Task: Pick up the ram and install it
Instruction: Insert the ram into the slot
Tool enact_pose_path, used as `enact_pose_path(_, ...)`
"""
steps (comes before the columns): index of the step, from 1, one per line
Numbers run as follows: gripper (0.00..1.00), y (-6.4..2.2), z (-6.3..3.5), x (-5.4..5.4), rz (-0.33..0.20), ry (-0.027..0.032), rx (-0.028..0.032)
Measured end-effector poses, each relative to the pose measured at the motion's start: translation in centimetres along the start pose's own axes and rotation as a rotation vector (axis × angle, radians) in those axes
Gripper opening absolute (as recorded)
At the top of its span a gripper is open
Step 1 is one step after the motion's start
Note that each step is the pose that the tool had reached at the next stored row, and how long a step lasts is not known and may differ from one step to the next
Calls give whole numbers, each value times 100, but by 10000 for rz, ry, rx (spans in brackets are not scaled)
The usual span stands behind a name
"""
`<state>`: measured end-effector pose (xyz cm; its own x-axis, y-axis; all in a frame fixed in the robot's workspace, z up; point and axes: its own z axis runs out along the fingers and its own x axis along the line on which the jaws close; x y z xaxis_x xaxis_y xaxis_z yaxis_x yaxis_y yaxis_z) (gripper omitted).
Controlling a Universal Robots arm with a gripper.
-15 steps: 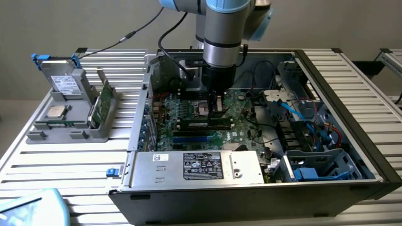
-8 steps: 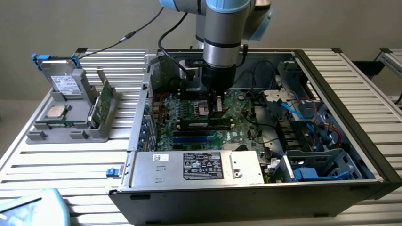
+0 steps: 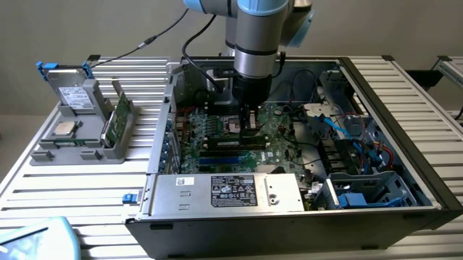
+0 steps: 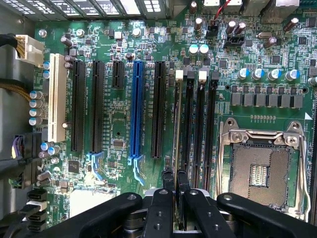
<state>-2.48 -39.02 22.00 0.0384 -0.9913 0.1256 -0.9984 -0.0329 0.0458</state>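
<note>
The ram [image 4: 177, 124] shows edge-on as a thin green stick standing in the memory slot nearest the long black expansion slots, beside the empty processor socket [image 4: 260, 171]. My gripper [image 4: 175, 176] reaches down into the open computer case [image 3: 405, 97], its two black fingers [image 4: 168, 181] pinched on either side of the stick's top edge near one end. In the exterior view the gripper [image 3: 250, 129] sits low over the motherboard, with the ram [image 3: 230, 143] lying along the slot just below it.
A grey holder [image 3: 87, 146] on the exterior view's left carries a drive, a silver processor chip [image 3: 65, 128] and a wider green card [image 3: 116, 122]. The power supply [image 3: 231, 190] fills the left part of the case front. Loose cables [image 3: 347, 130] crowd the exterior view's right side.
</note>
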Motion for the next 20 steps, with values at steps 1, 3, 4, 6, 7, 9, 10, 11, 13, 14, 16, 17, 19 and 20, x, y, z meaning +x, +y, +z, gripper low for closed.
enact_pose_path(1,14,-1,0,0,-3,-1,-13)
enact_pose_path(3,14,-2,-5,0,-11,-3,-67)
enact_pose_path(4,14,-1,-12,2,-17,-3,-105)
enact_pose_path(6,14,0,-29,4,-23,-6,-174)
enact_pose_path(7,14,1,-38,6,-27,-6,-205)
enact_pose_path(9,14,1,-43,8,-31,-8,-231)
enact_pose_path(10,14,1,-43,8,-30,-9,-233)
enact_pose_path(11,14,2,-43,8,-29,-10,-235)
enact_pose_path(13,14,0,-44,11,-31,-8,-241)
enact_pose_path(14,14,-2,-44,13,-31,-8,-244)
enact_pose_path(16,14,-7,-44,16,-30,-8,-253)
enact_pose_path(17,14,-10,-46,18,-31,-5,-260)
enact_pose_path(19,14,-17,-51,25,-34,-8,-284)
enact_pose_path(20,14,-22,-53,29,-37,-11,-298)
